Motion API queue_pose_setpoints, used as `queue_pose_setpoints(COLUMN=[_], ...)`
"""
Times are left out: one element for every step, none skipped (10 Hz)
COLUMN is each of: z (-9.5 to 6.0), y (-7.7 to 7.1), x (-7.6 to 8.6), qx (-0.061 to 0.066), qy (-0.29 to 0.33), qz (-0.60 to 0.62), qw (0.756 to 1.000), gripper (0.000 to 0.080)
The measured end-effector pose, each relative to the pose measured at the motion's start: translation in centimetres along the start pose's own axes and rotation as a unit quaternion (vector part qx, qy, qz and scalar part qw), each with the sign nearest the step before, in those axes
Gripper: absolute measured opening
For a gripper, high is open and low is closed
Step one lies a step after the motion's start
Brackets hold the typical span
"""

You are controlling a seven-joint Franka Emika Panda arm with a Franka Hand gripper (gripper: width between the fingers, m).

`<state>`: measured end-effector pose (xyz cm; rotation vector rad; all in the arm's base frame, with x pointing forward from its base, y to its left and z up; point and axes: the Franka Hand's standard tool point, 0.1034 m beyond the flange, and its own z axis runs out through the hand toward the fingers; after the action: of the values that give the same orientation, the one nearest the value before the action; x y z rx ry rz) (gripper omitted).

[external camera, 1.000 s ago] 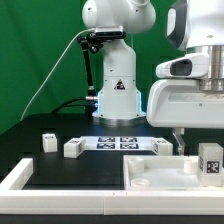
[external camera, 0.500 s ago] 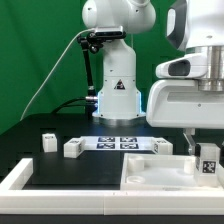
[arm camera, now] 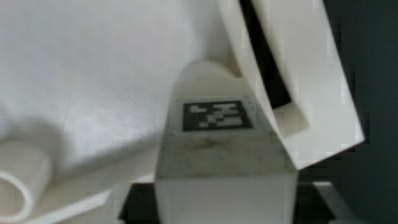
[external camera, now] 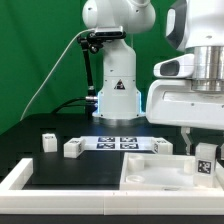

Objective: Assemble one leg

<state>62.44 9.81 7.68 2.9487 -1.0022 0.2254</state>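
My gripper [external camera: 203,150] is shut on a leg [external camera: 205,165], a small white block with a black-and-white tag. It holds the leg upright over the right part of the large white tray-like piece [external camera: 158,176]. In the wrist view the leg [arm camera: 217,150] fills the middle between my dark fingers [arm camera: 146,196], tag facing the camera, with the tray-like piece [arm camera: 89,90] behind it. Three more legs lie on the black table: one [external camera: 48,141] at the exterior view's left, one [external camera: 72,148] next to it, one [external camera: 163,146] near the tray.
The marker board [external camera: 118,142] lies flat in the middle of the table. A white raised border [external camera: 18,178] runs along the table's front left. The robot base [external camera: 115,95] stands behind, before a green backdrop.
My gripper with the leg has shifted slightly toward the exterior view's left, at the same height over the tray-like piece. The other legs have not moved.
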Motion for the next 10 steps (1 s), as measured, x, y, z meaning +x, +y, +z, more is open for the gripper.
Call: queue_pose_setpoints(z=[0.0, 0.0, 0.0, 0.0, 0.0, 0.1, 0.1, 0.1, 0.1, 0.1], y=[0.5, 0.8, 1.5, 1.9, 2.1, 2.1, 2.0, 2.1, 2.1, 2.1], x=[0.3, 0.5, 0.9, 1.2, 1.3, 1.3, 1.3, 1.3, 1.3, 1.3], qx=[-0.004, -0.006, -0.011, -0.015, -0.017, -0.017, -0.017, -0.017, -0.017, -0.017], qy=[0.003, 0.006, 0.007, 0.007, 0.007, 0.007, 0.007, 0.007, 0.007, 0.007], qz=[0.038, 0.071, 0.124, 0.149, 0.152, 0.152, 0.152, 0.152, 0.152, 0.152], qw=[0.999, 0.997, 0.992, 0.989, 0.988, 0.988, 0.988, 0.988, 0.988, 0.988], gripper=[0.0296, 0.0304, 0.031, 0.031, 0.0314, 0.038, 0.0544, 0.0544, 0.0631, 0.0644])
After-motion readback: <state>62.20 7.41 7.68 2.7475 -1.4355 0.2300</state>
